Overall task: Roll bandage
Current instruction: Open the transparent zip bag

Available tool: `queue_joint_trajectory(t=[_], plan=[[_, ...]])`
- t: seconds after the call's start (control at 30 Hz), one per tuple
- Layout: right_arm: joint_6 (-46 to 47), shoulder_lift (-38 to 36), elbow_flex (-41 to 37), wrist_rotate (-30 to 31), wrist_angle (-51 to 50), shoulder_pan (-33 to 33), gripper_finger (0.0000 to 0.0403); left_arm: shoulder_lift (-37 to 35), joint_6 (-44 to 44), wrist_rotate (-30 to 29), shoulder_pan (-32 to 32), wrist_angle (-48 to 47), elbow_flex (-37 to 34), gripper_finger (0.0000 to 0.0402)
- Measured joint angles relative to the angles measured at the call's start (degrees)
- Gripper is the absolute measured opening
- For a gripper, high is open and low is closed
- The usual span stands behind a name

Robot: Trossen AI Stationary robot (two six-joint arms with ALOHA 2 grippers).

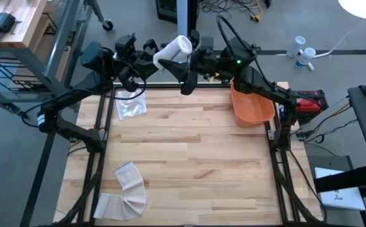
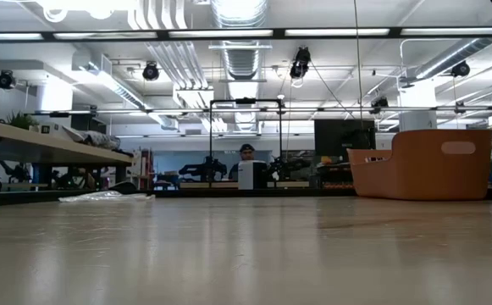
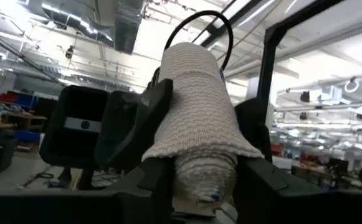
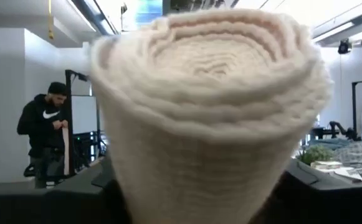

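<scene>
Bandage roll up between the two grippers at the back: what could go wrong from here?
1. The bandage roll hangs beyond the table's far edge; a slip would likely drop it to the floor.
2. The left gripper pinches only its lower end, so it could tilt out.
3. Outer wraps look loose and may unwind.

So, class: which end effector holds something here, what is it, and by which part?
The left end effector grips the rolled bandage near one end, fingers on its sides. The right end effector has it between its fingers too.

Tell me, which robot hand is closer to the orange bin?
The right one. The right gripper is at the table's far edge, high up and to the left of the orange bin, at the rolled bandage. The left gripper meets the roll from the other side, farther from the bin.
</scene>
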Motion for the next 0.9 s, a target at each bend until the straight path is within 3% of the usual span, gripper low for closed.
queue_joint_trajectory(t=[0.3,0.47,0.57,0.7,0.9], plan=[[3.38,-1.22,-0.09,0.01,-0.25,-0.23,0.0149,-3.45,14.13,0.96,0.17,-9.56,0.00,0.0204],[4.65,-3.91,0.04,0.48,0.28,-0.37,0.0150,-7.58,27.88,0.81,0.63,-27.46,0.00,0.0250],[7.13,-5.40,0.04,-0.57,-1.16,-0.33,0.0157,-10.42,34.14,-4.77,0.61,-41.33,0.00,0.0262],[10.25,-7.76,-0.04,-7.58,-3.32,-0.88,0.0152,-12.69,37.31,-12.25,0.69,-58.25,0.01,0.0260],[17.39,-9.90,0.01,-26.04,1.48,-2.83,0.0140,-12.96,35.06,-15.67,0.61,-75.26,-0.17,0.0237]])
